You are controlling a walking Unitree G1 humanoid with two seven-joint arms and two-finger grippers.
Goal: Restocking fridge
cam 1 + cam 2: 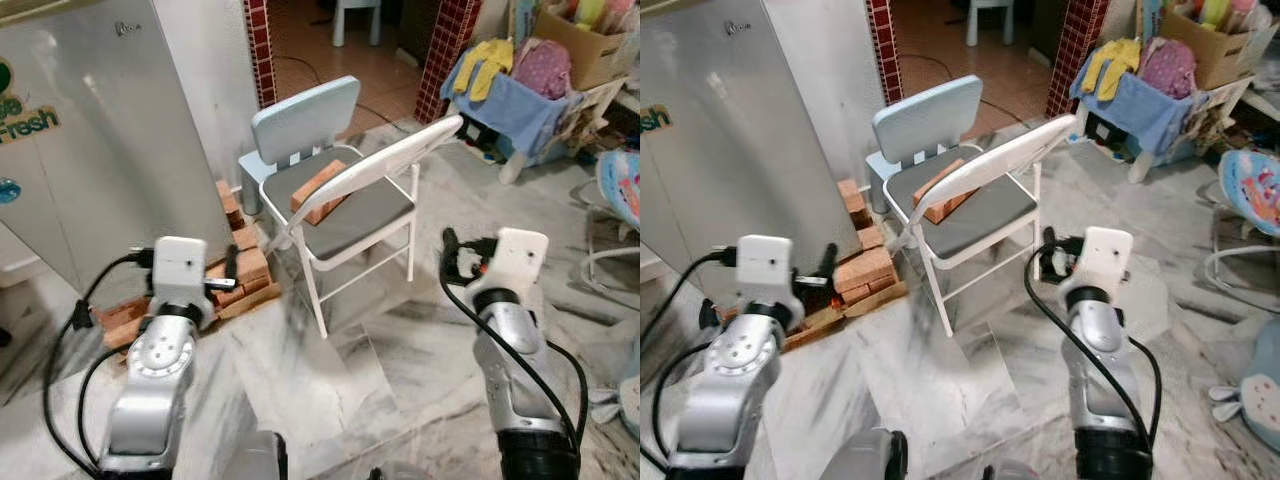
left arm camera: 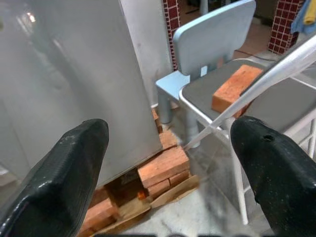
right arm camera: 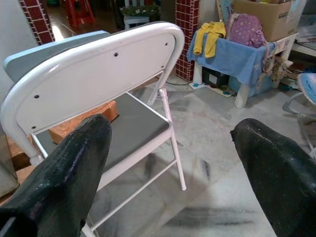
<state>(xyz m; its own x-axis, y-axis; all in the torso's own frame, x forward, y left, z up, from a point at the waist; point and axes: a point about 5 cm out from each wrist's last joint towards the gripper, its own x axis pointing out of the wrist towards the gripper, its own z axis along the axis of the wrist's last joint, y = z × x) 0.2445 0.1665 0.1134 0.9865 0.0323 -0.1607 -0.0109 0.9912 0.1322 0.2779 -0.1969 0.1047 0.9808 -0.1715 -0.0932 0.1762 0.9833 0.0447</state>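
A silver fridge [image 1: 100, 140] stands at the left with its door closed, raised on bricks and boards [image 1: 245, 268]. Before it is a white folding chair [image 1: 372, 212] with a grey seat and an orange brick [image 1: 320, 190] lying on it. My left gripper [image 2: 170, 136] is open and empty, held low, facing the fridge's corner and the chair. My right gripper [image 3: 170, 133] is also open and empty, behind the folding chair's backrest [image 3: 94, 74]. Neither one touches anything.
A light blue plastic chair [image 1: 305, 120] stands right behind the folding chair. At the back right, a stand draped in blue cloth [image 1: 515, 100] holds yellow gloves, beside a cardboard box [image 1: 585, 40]. A baby bouncer [image 1: 620, 190] is at the right edge. Red-tiled pillars [image 1: 260, 50] frame a doorway.
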